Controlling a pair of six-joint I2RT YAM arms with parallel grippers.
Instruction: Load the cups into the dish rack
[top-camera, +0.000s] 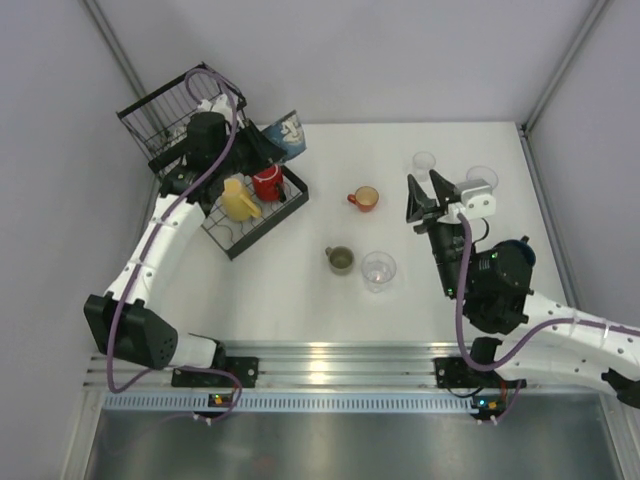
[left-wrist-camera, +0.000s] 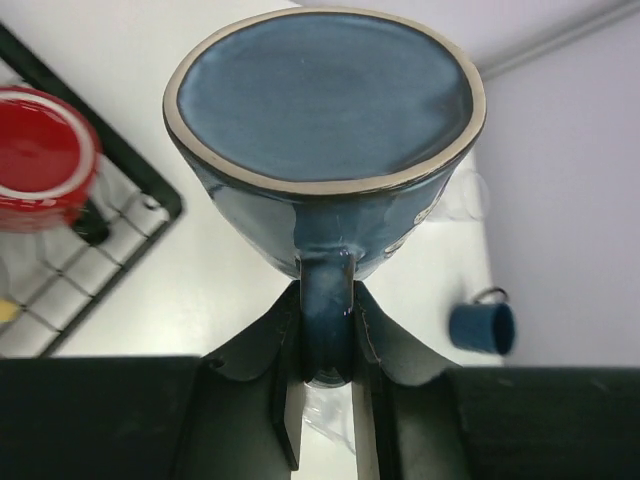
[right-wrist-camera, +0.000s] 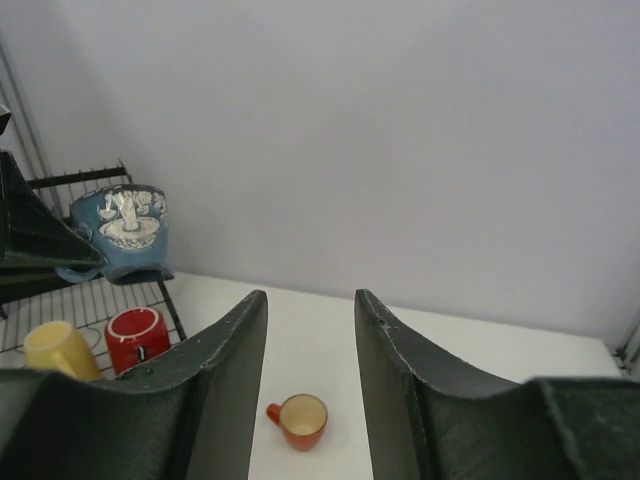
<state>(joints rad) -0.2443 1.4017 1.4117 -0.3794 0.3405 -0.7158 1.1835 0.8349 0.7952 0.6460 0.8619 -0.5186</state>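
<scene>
My left gripper (left-wrist-camera: 327, 345) is shut on the handle of a blue mug (left-wrist-camera: 325, 95), whose base faces the wrist camera. From above, the blue mug (top-camera: 287, 130) hangs by the back corner of the black wire dish rack (top-camera: 232, 243). A yellow mug (top-camera: 238, 199) and a red mug (top-camera: 267, 183) sit in its tray part. On the table stand an orange-red cup (top-camera: 364, 198), an olive cup (top-camera: 340, 260) and a clear tumbler (top-camera: 378, 270). My right gripper (top-camera: 428, 190) is open and empty, with the orange-red cup (right-wrist-camera: 300, 420) low between its fingers (right-wrist-camera: 225, 345).
The rack's taller basket part (top-camera: 165, 115) stands at the back left near the wall. Two more clear tumblers (top-camera: 425, 161) (top-camera: 482, 177) stand at the back right by my right gripper. A small dark blue cup (left-wrist-camera: 482, 327) stands upright farther right.
</scene>
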